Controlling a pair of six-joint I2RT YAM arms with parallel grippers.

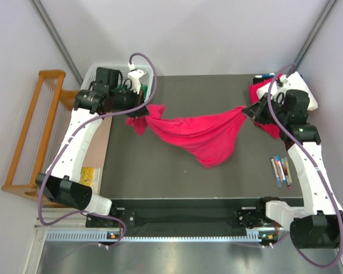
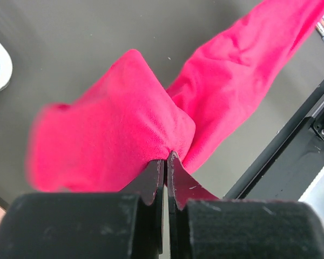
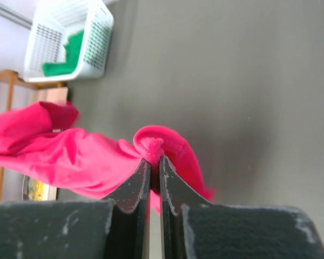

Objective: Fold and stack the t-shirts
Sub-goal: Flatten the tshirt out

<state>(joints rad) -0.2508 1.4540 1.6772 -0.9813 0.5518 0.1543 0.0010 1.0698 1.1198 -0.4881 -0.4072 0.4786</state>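
Crimson-pink cotton t-shirt (image 1: 200, 134) hangs strung between both arms above the dark grey table mat (image 1: 160, 177). Its middle sags toward the near edge; cannot tell whether the lowest fold touches the mat.

Left gripper (image 2: 166, 162): jaws pinched tight on a bunched corner of the shirt, cloth bulging ahead of the tips.

Right gripper (image 3: 155, 161): jaws clamped on a rolled hem at the opposite end.

Writing: yellow printed card (image 1: 87, 174) beside the left arm and coloured marker pens (image 1: 280, 170) right of the mat, print on both too small to read.

Top and right wrist views: wooden slatted rack (image 1: 31, 137) at far left. Top view only: a second pink garment (image 1: 259, 90) behind the right arm.

All three views: green cloth (image 3: 70, 51) lying inside the white plastic lattice basket (image 3: 100, 32).
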